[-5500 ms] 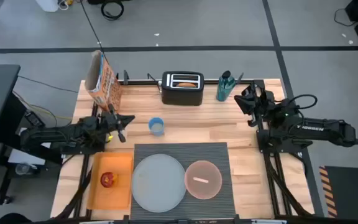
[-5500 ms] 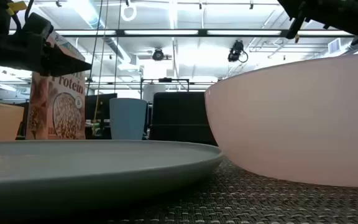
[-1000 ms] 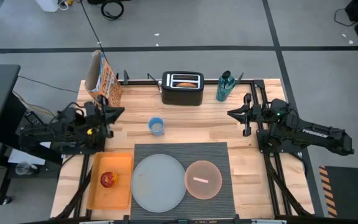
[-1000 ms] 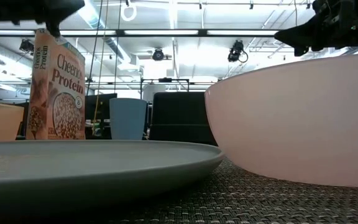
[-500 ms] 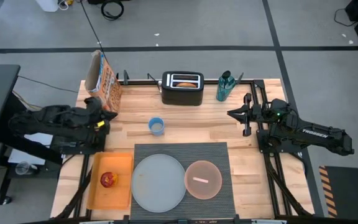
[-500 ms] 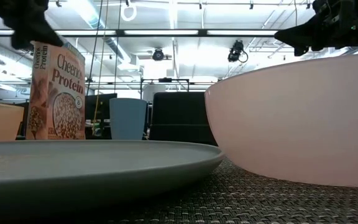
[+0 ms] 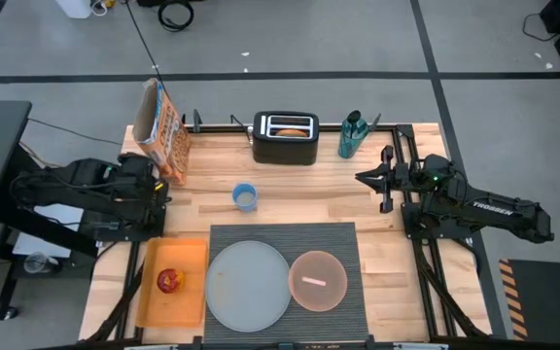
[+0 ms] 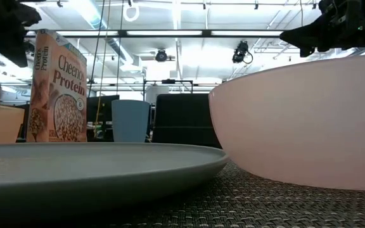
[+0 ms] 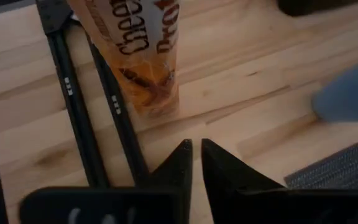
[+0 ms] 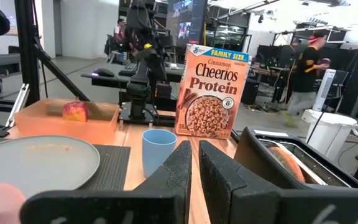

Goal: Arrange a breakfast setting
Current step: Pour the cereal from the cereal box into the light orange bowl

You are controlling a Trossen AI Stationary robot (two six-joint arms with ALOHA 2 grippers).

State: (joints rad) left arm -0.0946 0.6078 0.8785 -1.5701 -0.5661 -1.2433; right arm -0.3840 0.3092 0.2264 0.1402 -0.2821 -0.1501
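Note:
The orange cereal box stands upright on its base at the far left of the table; it also shows in the left wrist view. The grey plate and the pink bowl sit on the dark placemat. The red apple lies in an orange tray. The bagel half stands in the toaster. My left gripper is shut and empty, pointing down just near of the box. My right gripper is shut and empty at the right.
A black toaster and a teal cup of utensils stand along the far edge. A small blue cup stands between the box and the placemat. People show in the room beyond the table in the right wrist view.
My left gripper has drawn back toward the table's left edge, away from the blue cup, and has tipped down to face the table by the cereal box's base. It has stayed shut. Nothing on the table has moved.

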